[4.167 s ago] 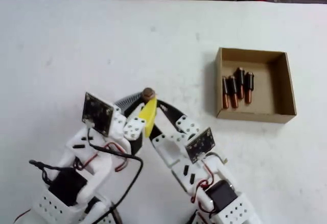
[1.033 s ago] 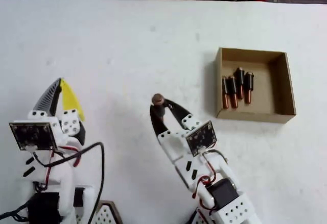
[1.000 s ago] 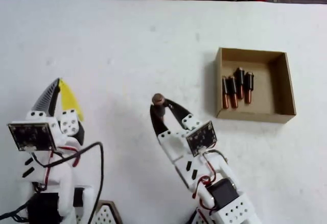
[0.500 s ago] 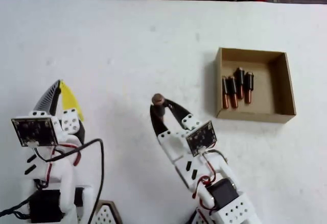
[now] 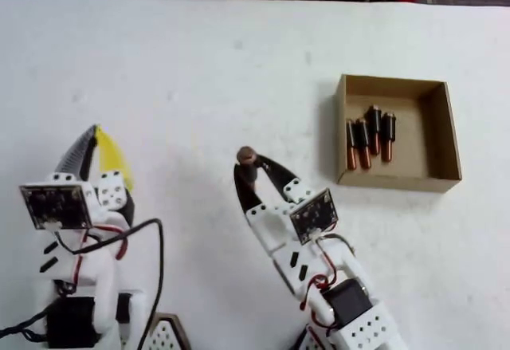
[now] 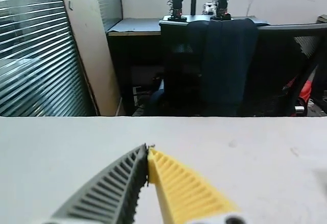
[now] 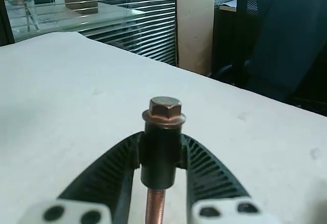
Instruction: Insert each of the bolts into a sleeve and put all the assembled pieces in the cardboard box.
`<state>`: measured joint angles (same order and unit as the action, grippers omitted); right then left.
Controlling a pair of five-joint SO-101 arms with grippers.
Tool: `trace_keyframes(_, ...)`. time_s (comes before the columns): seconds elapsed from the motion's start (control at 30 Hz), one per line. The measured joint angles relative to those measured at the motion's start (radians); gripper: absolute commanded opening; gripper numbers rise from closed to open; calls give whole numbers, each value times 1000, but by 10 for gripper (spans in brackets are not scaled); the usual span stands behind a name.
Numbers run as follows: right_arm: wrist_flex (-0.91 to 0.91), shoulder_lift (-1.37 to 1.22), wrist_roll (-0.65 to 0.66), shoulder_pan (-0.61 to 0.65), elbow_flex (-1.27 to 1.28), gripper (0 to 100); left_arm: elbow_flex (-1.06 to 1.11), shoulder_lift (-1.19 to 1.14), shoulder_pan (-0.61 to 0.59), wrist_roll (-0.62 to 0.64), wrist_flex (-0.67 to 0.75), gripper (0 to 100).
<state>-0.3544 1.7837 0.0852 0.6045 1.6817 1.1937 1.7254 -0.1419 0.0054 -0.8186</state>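
My right gripper is shut on an assembled piece: a copper bolt standing inside a black sleeve, its hex head on top. It sits near the table's middle, left of the cardboard box. Inside the box lie several assembled pieces side by side. My left gripper is at the near left, its grey and yellow fingers pressed together with nothing between them.
The white table stretches bare beyond both arms. A black cable loops beside the left arm. Past the table's far edge stand a chair and a desk.
Since 4.2 s ago the left gripper let go of the piece and drew back to the near left, shutting. The right gripper kept the assembled piece; over the last second it stayed still.
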Motion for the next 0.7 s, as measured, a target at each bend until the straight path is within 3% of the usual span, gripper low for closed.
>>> trace_keyframes(0.23,0,0,0,0,0,17,-29,0,104,-34,0,24)
trace_keyframes(0.7,0,0,0,0,0,17,-219,0,46,-35,-75,24)
